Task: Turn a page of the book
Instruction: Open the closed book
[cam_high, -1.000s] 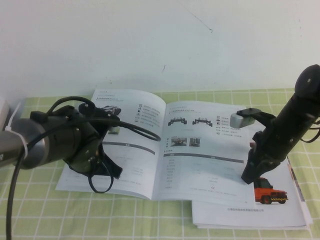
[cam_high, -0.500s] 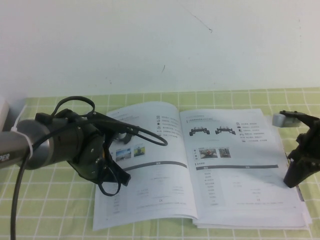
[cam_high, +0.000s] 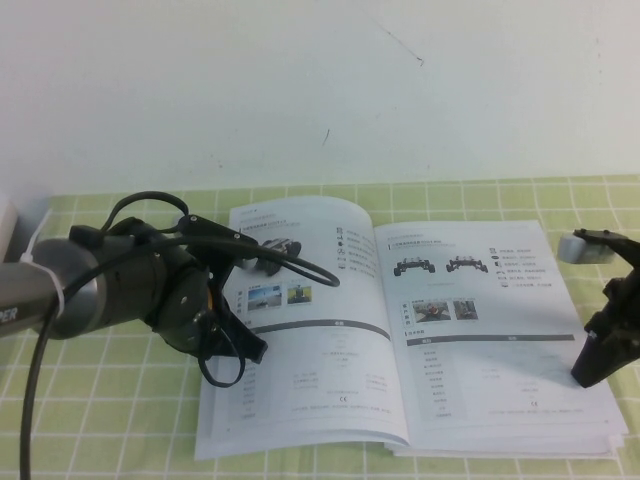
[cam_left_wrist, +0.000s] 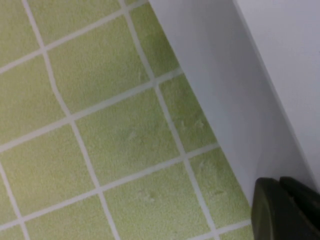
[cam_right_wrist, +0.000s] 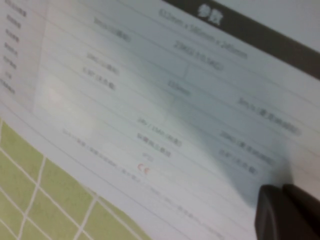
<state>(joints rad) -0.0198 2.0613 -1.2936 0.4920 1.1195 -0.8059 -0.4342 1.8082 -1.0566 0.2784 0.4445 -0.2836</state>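
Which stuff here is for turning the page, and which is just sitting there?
For the job:
- the book, lying open
- left tool, at the book's left edge
- right tool, tip on the right-hand page

Just there:
- green checked tablecloth
- white wall

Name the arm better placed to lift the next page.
Right. The right gripper sits at the outer edge of the book's right-hand page; the left gripper is at the book's left edge, away from the right-hand page.
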